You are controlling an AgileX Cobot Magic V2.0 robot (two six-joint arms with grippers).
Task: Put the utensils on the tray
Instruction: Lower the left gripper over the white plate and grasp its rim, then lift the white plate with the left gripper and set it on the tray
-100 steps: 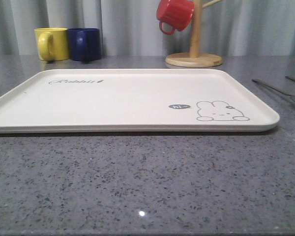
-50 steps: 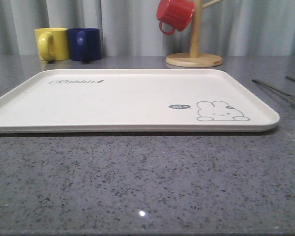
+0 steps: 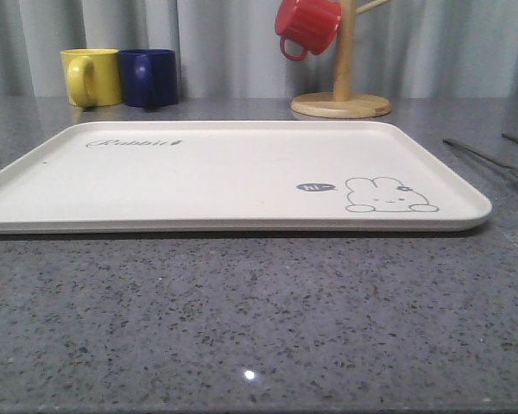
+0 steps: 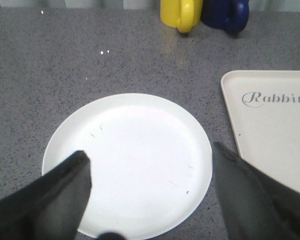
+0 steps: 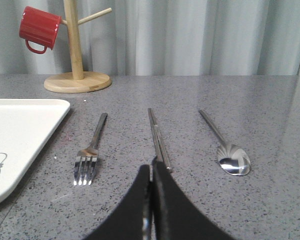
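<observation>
**Utensils lie on the counter beside the tray**

The utensils lie side by side on the grey speckled counter, to the right of the tray and off it. In the right wrist view, the right gripper is nearest, its two dark fingers pressed together with no gap showing, the tips at the near end of the chopsticks. They do not pinch the chopsticks. The fork lies on the tray's side of the chopsticks, tines toward the camera; the spoon lies on the other side, bowl toward the camera. All three point away, roughly parallel and apart from one another.

In the left wrist view, the left gripper is spread wide with nothing between its fingers, above a round white plate just beside the tray's "Rabbit" corner.

The tray is bare, with a rabbit drawing at its near right corner. Beyond it stand a yellow mug and a blue mug, touching, and a wooden mug stand with a red mug hung on it. Grey curtains close the back.
</observation>
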